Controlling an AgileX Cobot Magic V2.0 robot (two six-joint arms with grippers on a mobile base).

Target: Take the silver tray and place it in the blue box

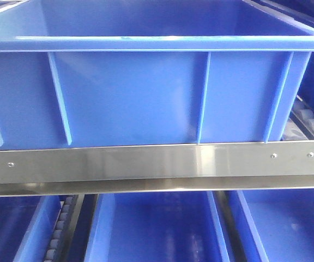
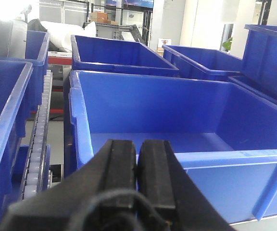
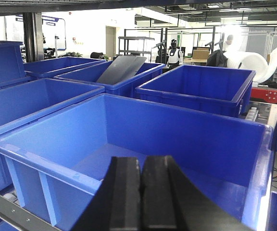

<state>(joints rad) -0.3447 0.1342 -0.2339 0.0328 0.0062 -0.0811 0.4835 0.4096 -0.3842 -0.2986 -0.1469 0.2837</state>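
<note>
- Left end effector (image 2: pixel 137 168): the two black pads are pressed flat against each other with nothing between them. It hangs just in front of the near rim of the blue box (image 2: pixel 191 125), pointed into it.
- Right end effector (image 3: pixel 141 187): same deal, pads together and empty, sitting at the near wall of that same crate from the other corner.
- The blue box itself: what shows of its floor in both wrist views is bare blue plastic, no metal in there. In the front view it fills the top of the frame, ribbed side wall toward the camera, resting on a shelf behind a brushed steel rail (image 1: pixel 157 161).
- More blue crates (image 3: pixel 196 86) sit all around, plus a roller track (image 2: pixel 37 139) on the left side.
- The silver tray: I think I can see it in the right wrist view. One crate further back has a dull dark grey sheet (image 3: pixel 121 70) leaning in it, and that's likely the tray.
- Progress, my read: basically at zero. Nothing grabbed, nothing in the box. Reaching the tray, gripping it and dropping it in are all left.
</note>
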